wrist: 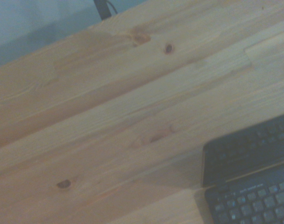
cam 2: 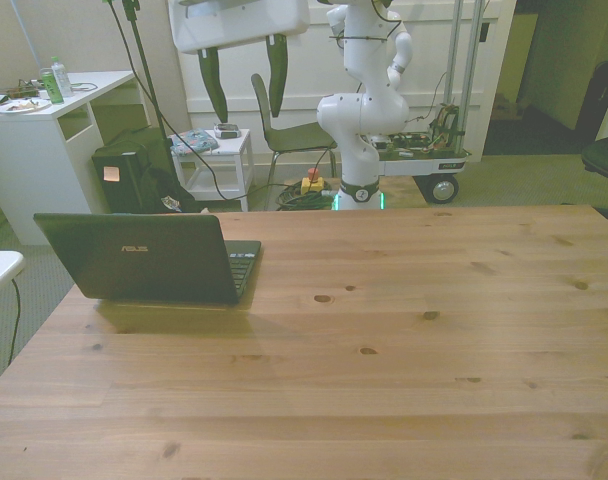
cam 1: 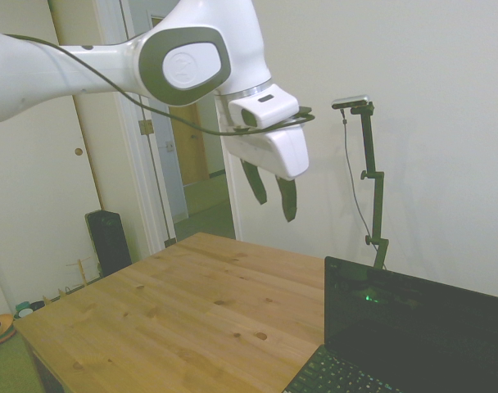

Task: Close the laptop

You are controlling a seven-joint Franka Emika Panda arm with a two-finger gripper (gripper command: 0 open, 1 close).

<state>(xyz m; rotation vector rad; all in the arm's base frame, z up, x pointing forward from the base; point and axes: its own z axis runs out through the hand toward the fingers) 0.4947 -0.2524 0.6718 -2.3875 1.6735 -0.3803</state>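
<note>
Laptop point(cam 2: 144, 270) stands open; pincer point(cam 1: 271, 193) hangs high above table point(cam 2: 384, 350), fingers apart

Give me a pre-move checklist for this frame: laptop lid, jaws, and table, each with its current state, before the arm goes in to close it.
1. Lid open and upright: ok, the laptop stands open, screen raised.
2. Jaws free: ok, the gripper is open and holds nothing.
3. Gripper clear of the lid: ok, it hangs high above the table, touching nothing.
4. Gripper lined up behind the lid's top edge: not ok, it is well above and off to one side.
5. Nothing lying on the keyboard: cannot tell, only part shows.
</note>
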